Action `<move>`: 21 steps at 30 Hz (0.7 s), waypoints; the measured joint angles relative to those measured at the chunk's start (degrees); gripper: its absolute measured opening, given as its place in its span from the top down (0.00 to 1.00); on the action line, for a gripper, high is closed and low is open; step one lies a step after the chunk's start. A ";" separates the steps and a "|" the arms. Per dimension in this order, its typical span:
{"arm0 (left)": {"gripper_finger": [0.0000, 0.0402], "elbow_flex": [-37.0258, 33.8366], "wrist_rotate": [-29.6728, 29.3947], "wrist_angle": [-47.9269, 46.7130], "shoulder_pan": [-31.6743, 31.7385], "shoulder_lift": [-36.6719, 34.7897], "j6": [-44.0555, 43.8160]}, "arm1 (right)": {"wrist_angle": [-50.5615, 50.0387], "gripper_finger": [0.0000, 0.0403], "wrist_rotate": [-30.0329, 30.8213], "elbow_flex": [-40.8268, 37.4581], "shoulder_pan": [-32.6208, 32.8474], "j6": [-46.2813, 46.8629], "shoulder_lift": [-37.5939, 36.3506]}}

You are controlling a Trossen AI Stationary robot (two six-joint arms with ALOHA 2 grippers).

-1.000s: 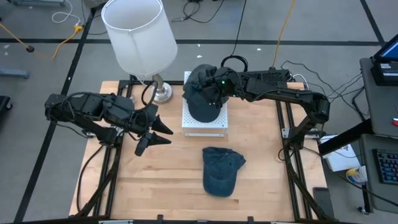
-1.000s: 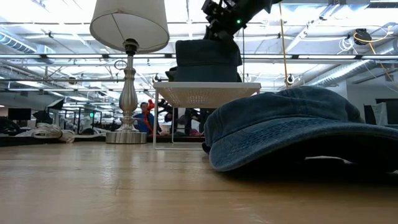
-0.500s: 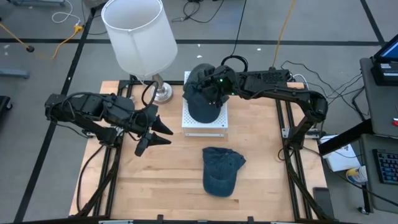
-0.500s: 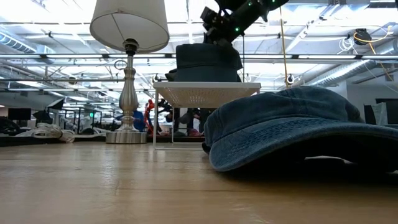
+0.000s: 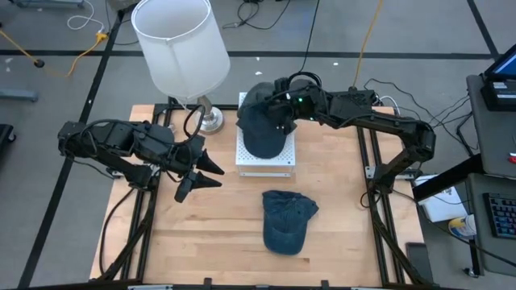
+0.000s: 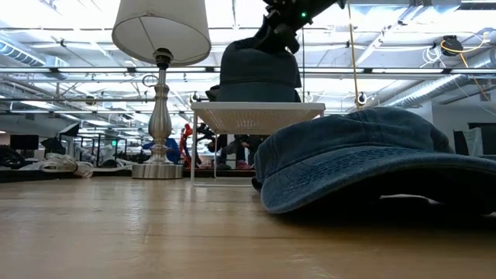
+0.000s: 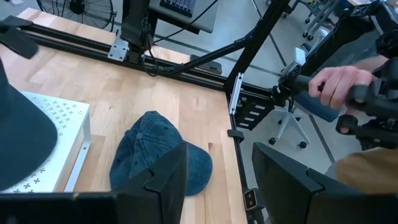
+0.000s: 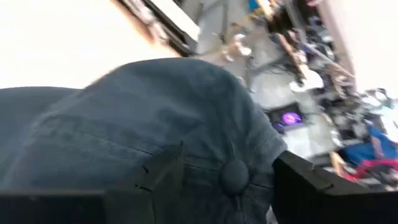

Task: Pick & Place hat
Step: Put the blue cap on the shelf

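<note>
A dark blue hat (image 5: 260,133) sits crown up on the white perforated stand (image 5: 266,165) at the table's far middle. My right gripper (image 8: 235,180) hovers open at the top of its crown, one finger on either side of the crown button (image 8: 235,174); the low view shows the gripper (image 6: 279,31) just above the hat (image 6: 260,74). A second blue cap (image 5: 288,219) lies flat on the table nearer the front. My left gripper (image 5: 205,173) waits open left of the stand, above the table. My right gripper comes at the hat slanting down from the table's far right. Its open fingers (image 8: 165,171) stand on either side of the crown's top. I cannot tell whether they touch the cloth. The hat rests on the stand by its brim.
A table lamp with a white shade (image 5: 181,48) stands at the far left, its base (image 5: 210,121) close to the stand. Bare wood lies along the table's left and front. Beyond the front edge a person's hand (image 7: 339,81) holds a handle.
My right gripper has opened and let go of the hat's crown, then drawn up and a little toward the far right. The hat stays on the stand, and its crown has sprung up fuller.
</note>
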 joint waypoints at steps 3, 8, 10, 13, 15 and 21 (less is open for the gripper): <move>0.54 0.00 0.00 -0.01 0.00 0.00 0.01 | 3.27 0.48 4.11 -0.02 0.00 -0.01 0.07; 0.54 0.00 0.26 0.00 0.00 0.00 -0.07 | 3.61 0.45 5.35 -0.02 -0.02 1.61 0.00; 0.54 0.00 1.59 0.00 0.00 0.00 -0.20 | 0.20 0.45 2.80 -0.02 -0.03 3.21 0.00; 0.54 0.00 3.19 0.01 0.00 0.00 -0.49 | -3.86 0.48 -0.28 -0.02 0.29 2.82 0.00; 0.54 0.00 3.42 0.02 -0.02 0.00 -1.04 | -4.67 0.51 -0.38 -0.02 0.77 2.91 0.00; 0.54 0.00 3.43 -0.10 -0.02 0.00 -1.02 | -4.86 0.56 -0.22 -0.07 2.57 2.91 -1.65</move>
